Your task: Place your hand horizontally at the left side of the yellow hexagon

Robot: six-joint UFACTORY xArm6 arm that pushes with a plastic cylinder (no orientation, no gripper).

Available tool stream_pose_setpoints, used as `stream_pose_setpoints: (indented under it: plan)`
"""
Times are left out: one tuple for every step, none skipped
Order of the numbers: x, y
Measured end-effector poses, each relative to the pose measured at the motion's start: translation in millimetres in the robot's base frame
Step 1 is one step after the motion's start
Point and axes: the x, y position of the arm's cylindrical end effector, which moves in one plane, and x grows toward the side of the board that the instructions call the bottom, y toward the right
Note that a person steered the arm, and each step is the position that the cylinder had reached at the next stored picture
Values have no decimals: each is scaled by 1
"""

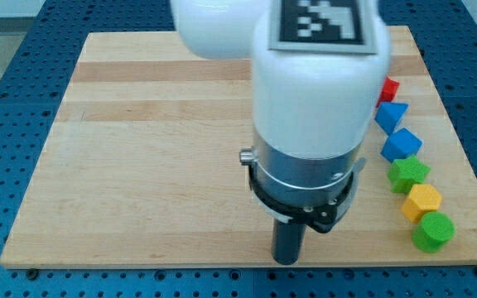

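A yellow hexagon block (421,201) lies near the view's right edge of the wooden board (147,165), in a column of blocks. My tip (286,260) is at the bottom of the dark rod, near the board's bottom edge. It stands well to the view's left of the yellow hexagon and a little lower, with bare board between them. The white arm body hides the board's middle.
The column at the view's right holds, from top to bottom, a red block (388,88), a blue triangular block (392,115), a blue block (402,144), a green block (408,173), the yellow hexagon, and a green cylinder (433,232). A blue perforated table surrounds the board.
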Motion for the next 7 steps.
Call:
stream_pose_setpoints:
  plan:
    - [0,5]
    - [1,5]
    - [1,5]
    - [-1,5]
    - [-10,5]
    - [-69,5]
    - [-131,5]
